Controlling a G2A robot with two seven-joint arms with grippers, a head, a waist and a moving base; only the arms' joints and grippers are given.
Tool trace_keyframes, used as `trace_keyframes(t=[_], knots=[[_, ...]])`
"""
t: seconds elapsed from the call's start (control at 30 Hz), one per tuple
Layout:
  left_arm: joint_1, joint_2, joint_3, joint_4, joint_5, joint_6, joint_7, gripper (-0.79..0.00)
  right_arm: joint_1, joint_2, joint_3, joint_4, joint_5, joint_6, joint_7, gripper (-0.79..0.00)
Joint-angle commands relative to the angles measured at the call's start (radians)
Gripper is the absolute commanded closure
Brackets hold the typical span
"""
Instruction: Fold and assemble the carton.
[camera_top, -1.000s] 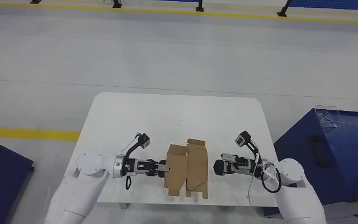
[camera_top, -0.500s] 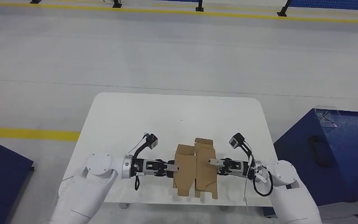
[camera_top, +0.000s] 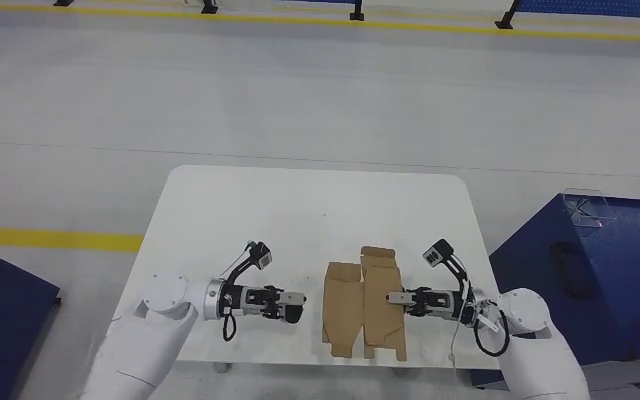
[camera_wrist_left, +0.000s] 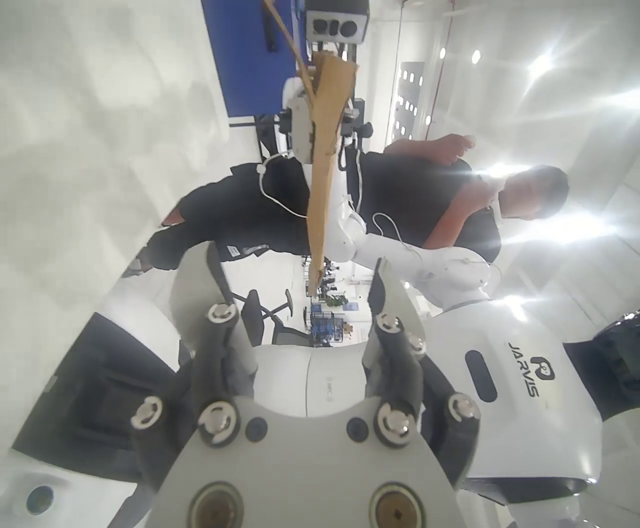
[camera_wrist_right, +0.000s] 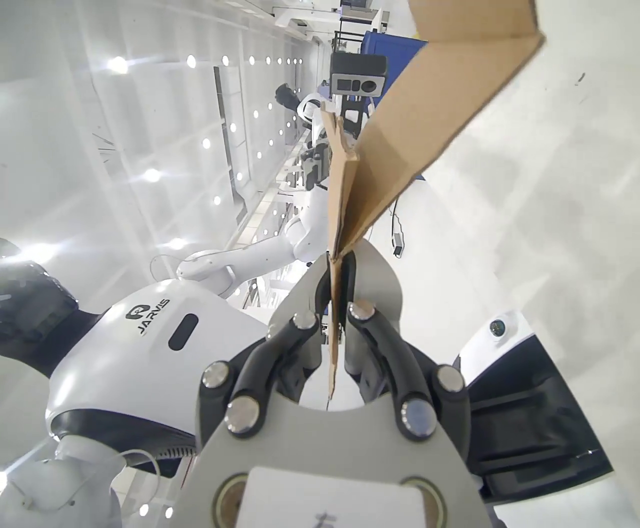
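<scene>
Carton (camera_top: 363, 303), collapsed flat near the front of the surface (camera_top: 300, 200), is pinched by one side in my right hand (camera_top: 392, 297), so my open left hand (camera_top: 297, 305), just apart, should take the opposite panel squarely before spreading.

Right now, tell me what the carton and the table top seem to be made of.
Carton: brown cardboard, matte; the raw, thin edge pinched in the right end effector and its sharp creases point to paperboard; whether corrugated I cannot tell.
Table: smooth, even white top, probably laminate or painted board; the look leaves it open.
</scene>
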Motion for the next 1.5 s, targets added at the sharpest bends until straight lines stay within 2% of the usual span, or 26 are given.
trace_keyframes(t=[0.0, 0.3, 0.53, 0.63, 0.87, 0.97, 1.13, 1.47], knots=[[0.017, 0.010, -0.035, 0.001, 0.020, -0.013, 0.024, -0.785, -0.003, 0.003, 0.008, 0.005, 0.004, 0.008, -0.004, 0.000], [0.067, 0.044, -0.152, -0.017, 0.069, -0.034, 0.083, -0.785, -0.004, 0.004, 0.008, 0.005, 0.005, 0.012, -0.002, 0.000], [0.073, 0.046, -0.156, -0.019, 0.082, -0.026, 0.100, -0.785, -0.004, 0.004, 0.008, 0.005, 0.005, 0.012, -0.002, 0.000], [0.073, 0.046, -0.156, -0.019, 0.082, -0.026, 0.100, -0.785, -0.005, 0.006, 0.059, -0.053, 0.080, -0.009, -0.061, 0.000], [0.073, 0.046, -0.156, -0.019, 0.082, -0.026, 0.100, -0.785, -0.034, 0.015, 0.169, -0.305, 0.109, -0.177, -0.156, 0.000], [0.073, 0.046, -0.156, -0.019, 0.082, -0.026, 0.100, -0.785, -0.047, 0.012, 0.159, -0.400, 0.119, -0.207, -0.213, 0.000], [0.073, 0.046, -0.156, -0.019, 0.082, -0.026, 0.100, -0.785, -0.044, 0.010, 0.117, -0.525, 0.118, -0.191, -0.267, 0.000], [0.073, 0.046, -0.156, -0.019, 0.082, -0.026, 0.100, -0.785, -0.036, 0.010, 0.095, -0.568, 0.078, -0.222, -0.300, 0.000]])
